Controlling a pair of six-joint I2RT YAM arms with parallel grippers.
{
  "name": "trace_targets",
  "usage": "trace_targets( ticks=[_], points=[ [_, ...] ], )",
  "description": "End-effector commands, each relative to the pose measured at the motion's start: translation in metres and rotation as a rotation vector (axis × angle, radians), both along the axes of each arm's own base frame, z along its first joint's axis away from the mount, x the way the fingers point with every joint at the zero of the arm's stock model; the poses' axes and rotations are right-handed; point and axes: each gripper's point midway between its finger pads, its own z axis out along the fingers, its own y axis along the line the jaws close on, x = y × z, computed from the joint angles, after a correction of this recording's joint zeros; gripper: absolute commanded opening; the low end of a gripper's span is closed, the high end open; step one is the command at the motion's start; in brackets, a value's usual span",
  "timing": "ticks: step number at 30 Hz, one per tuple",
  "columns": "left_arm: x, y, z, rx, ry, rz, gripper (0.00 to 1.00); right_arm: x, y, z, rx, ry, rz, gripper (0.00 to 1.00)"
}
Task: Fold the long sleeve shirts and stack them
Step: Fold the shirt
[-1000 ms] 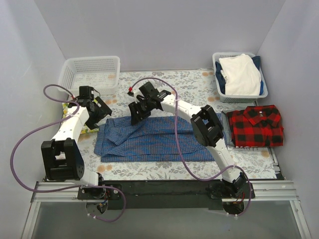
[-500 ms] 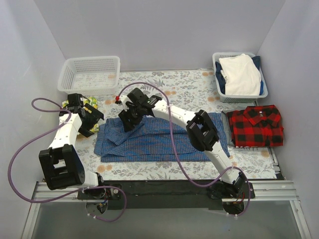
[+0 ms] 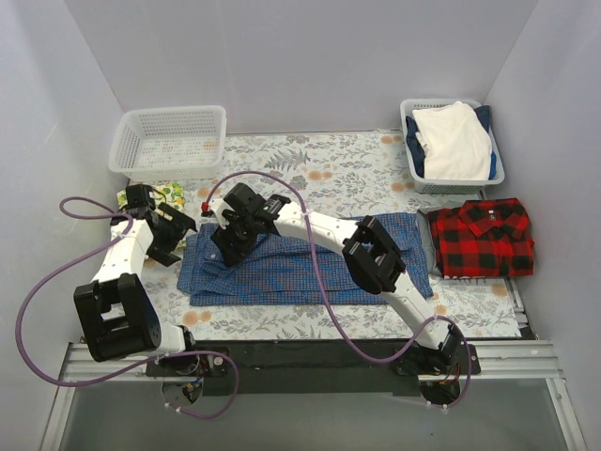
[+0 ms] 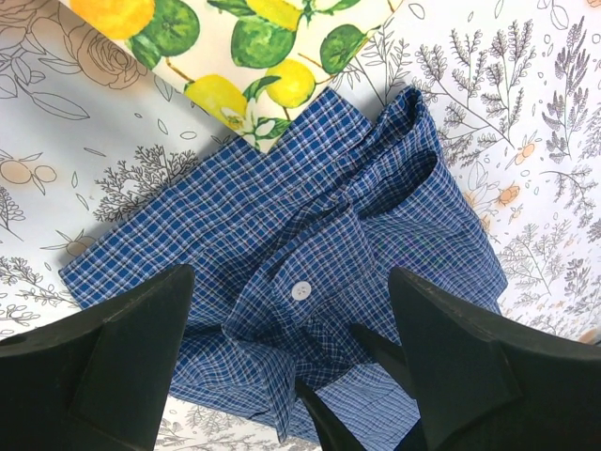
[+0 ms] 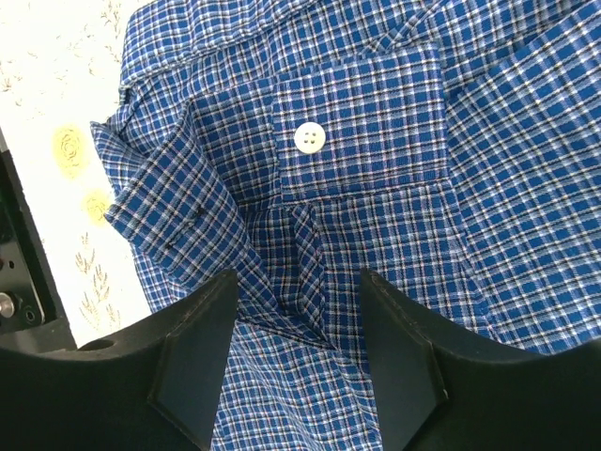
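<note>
The blue check shirt (image 3: 272, 277) lies spread across the middle of the floral table cover (image 3: 319, 169), with one sleeve lying over its left part. The right gripper (image 5: 299, 282) reaches to that left part. Its jaws are part open over a raised fold of the sleeve, just below the cuff with its white button (image 5: 309, 137). The left gripper (image 4: 291, 272) hovers over the same cuff (seen from the other side), jaws spread wide and holding nothing. At the top of the left wrist view the shirt's corner meets the lemon-print cloth (image 4: 244, 47). The red-and-black plaid shirt (image 3: 484, 240) sits folded at the right of the overhead view, just below the basket (image 3: 451, 186) with a white garment (image 3: 454, 141).
</note>
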Motion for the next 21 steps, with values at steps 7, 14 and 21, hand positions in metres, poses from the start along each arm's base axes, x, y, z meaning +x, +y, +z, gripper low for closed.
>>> trace_targets(
  ticks=[7, 14, 21],
  points=[
    [0.001, -0.002, 0.008, -0.028, -0.046, 0.007, 0.85, 0.01, 0.005, 0.055, 0.05, -0.172, -0.028, 0.6],
    [0.006, -0.002, 0.007, -0.032, -0.045, 0.002, 0.85, -0.007, -0.019, 0.072, 0.001, -0.269, -0.008, 0.47],
    [0.005, -0.001, 0.005, -0.029, -0.043, 0.003, 0.85, -0.011, -0.009, 0.09, 0.038, -0.294, 0.004, 0.62]
  ],
)
